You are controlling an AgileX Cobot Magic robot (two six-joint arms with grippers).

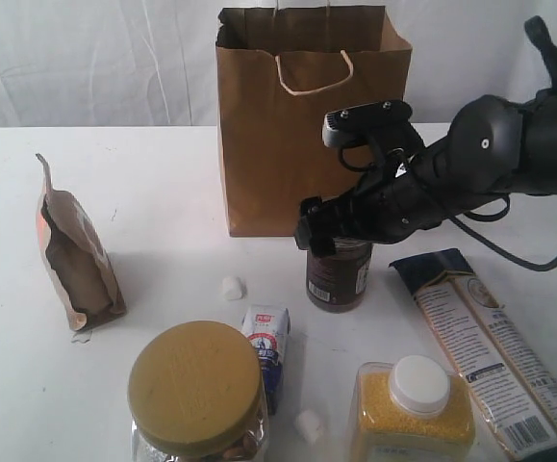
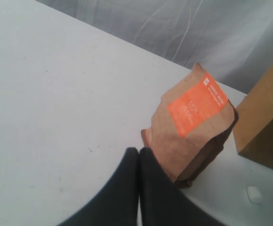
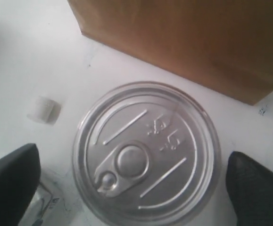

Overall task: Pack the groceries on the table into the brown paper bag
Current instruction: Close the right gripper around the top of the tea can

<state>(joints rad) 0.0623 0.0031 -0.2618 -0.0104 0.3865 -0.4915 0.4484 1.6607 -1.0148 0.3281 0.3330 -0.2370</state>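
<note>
The brown paper bag (image 1: 297, 144) stands upright at the back of the white table (image 1: 153, 192). Just in front of it is the dark pull-tab can (image 1: 338, 276), whose silver lid (image 3: 145, 150) fills the right wrist view. My right gripper (image 1: 341, 236) hangs open over the can, one finger (image 3: 11, 181) on each side of the lid and clear of it. My left gripper (image 2: 138, 153) is shut on nothing, its tips high above the table and well away from the brown pouch (image 2: 193, 132); the exterior view does not show it. The pouch (image 1: 71, 255) stands at the left.
Along the front are the gold-lidded jar (image 1: 196, 385), the blue-white carton (image 1: 268, 346), the white-capped yellow-grain jar (image 1: 415, 404) and the noodle packs (image 1: 494, 346). Two marshmallows (image 1: 233, 287) (image 1: 309, 424) lie loose near the carton.
</note>
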